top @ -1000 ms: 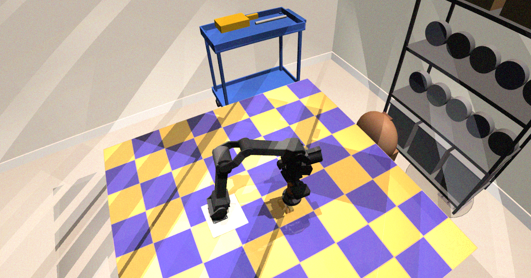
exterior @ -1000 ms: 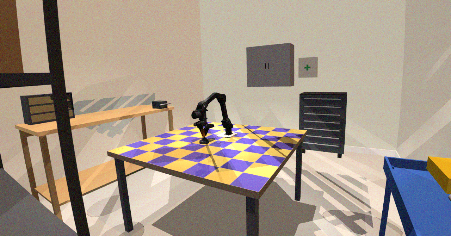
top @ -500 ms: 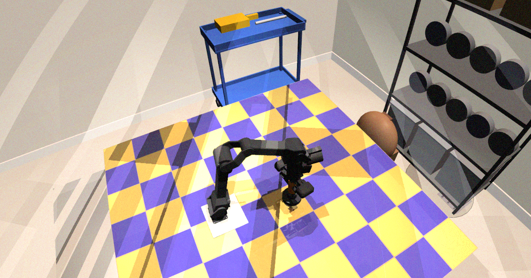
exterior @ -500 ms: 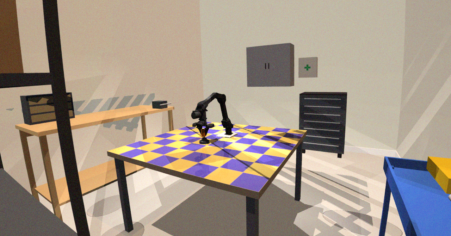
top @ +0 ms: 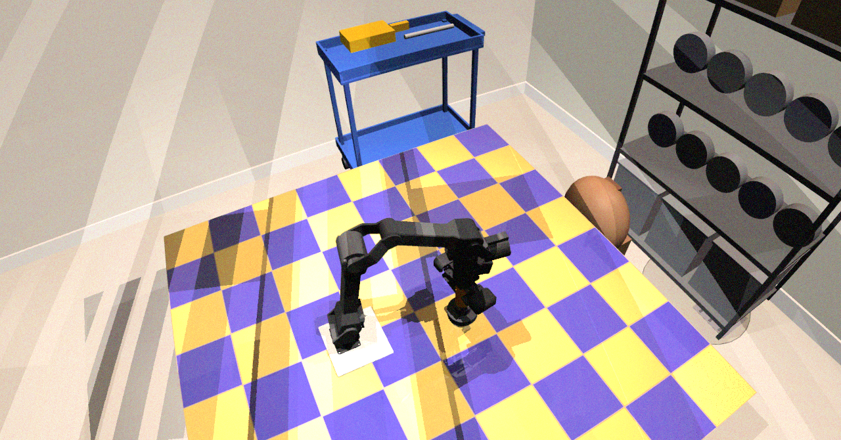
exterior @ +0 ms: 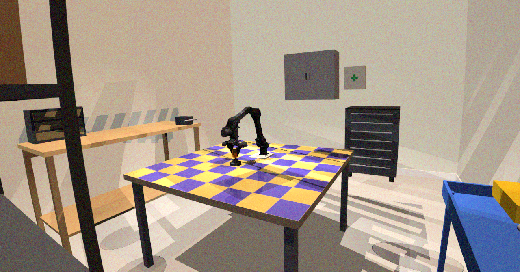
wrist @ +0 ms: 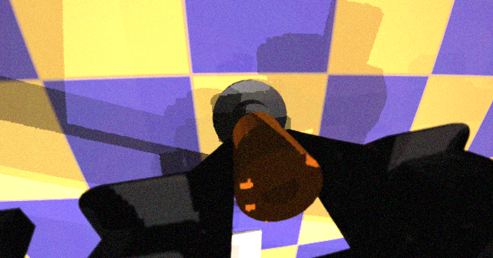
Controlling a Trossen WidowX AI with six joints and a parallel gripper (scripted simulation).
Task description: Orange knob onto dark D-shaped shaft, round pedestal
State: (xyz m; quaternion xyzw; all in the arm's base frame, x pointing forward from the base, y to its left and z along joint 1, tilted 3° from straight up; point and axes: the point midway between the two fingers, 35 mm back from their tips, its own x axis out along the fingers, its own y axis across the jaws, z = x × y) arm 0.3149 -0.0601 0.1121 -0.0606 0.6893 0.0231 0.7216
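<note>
- 1 arm [top: 420, 232] [exterior: 258, 125] — with 2 fingers [top: 483, 299] [exterior: 242, 145]
- 1 orange knob [top: 460, 293] [exterior: 234, 152] [wrist: 275, 177]
- 1 round stand [top: 461, 318] [exterior: 235, 163] [wrist: 266, 88]
- 1 checkered table [top: 561, 334] [exterior: 218, 183] [wrist: 250, 11]
- 1 blue cart [top: 411, 63] [exterior: 476, 205]
- 10 gray or black rounds [top: 766, 94] on the shelf [top: 728, 103] — 5 up, 5 down, 1 cut off
- 7 long handles [exterior: 371, 114] on the dark drawers [exterior: 372, 109]
- 1 green cross [exterior: 354, 77]
</note>
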